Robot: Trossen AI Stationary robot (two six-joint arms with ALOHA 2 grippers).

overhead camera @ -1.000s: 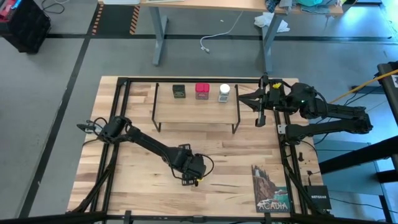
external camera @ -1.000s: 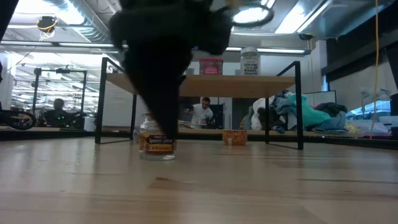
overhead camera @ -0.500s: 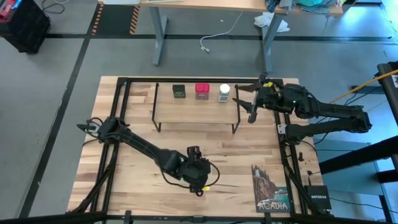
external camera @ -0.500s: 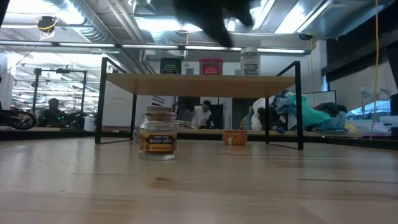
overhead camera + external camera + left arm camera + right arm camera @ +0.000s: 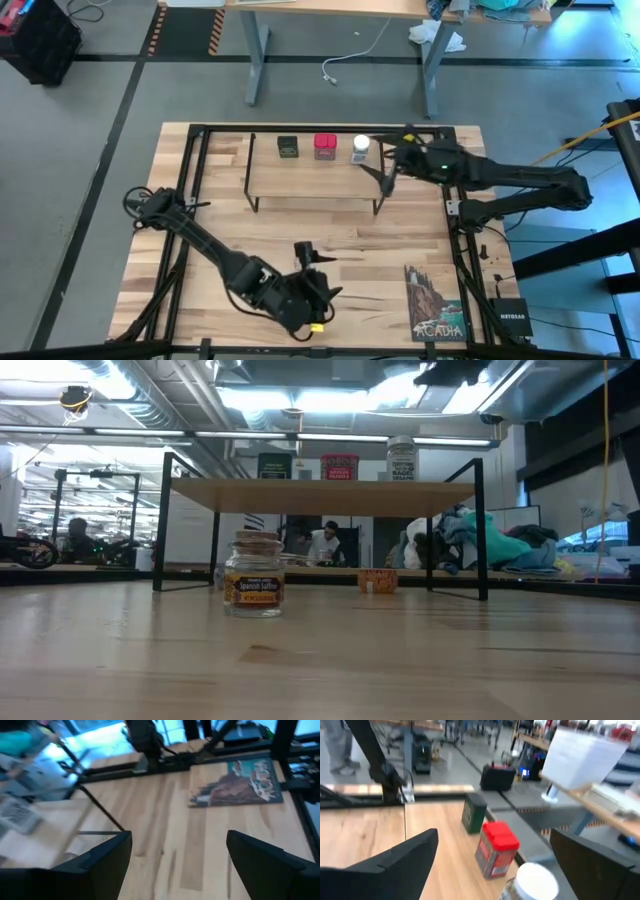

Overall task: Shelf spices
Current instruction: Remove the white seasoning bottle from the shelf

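The shelf point(image 5: 315, 172) holds a dark tin point(image 5: 288, 147), a red tin point(image 5: 325, 146) and a white-capped jar point(image 5: 361, 149), all standing on their bases. A small cork-lidded jar point(image 5: 254, 575) stands upright on the table in front of the shelf. My right gripper point(image 5: 385, 167) hangs open at the shelf's right end, just right of the white-capped jar point(image 5: 532, 880), with nothing between its fingers. My left gripper point(image 5: 312, 258) is open over the near middle of the table. Its wrist view shows only bare wood between its fingers point(image 5: 100, 862).
A book point(image 5: 435, 305) lies at the near right corner, also seen as the book point(image 5: 240, 782) ahead of my left gripper. A black metal frame point(image 5: 200, 135) edges the table. A small black box point(image 5: 508, 318) sits off its right side. People point(image 5: 322, 540) are in the room behind.
My left gripper has risen off the small jar and drawn back toward the table's near edge, so the jar now shows uncovered and still upright. My right gripper has moved toward the table's left, up to the shelf's right end beside the white-capped jar.
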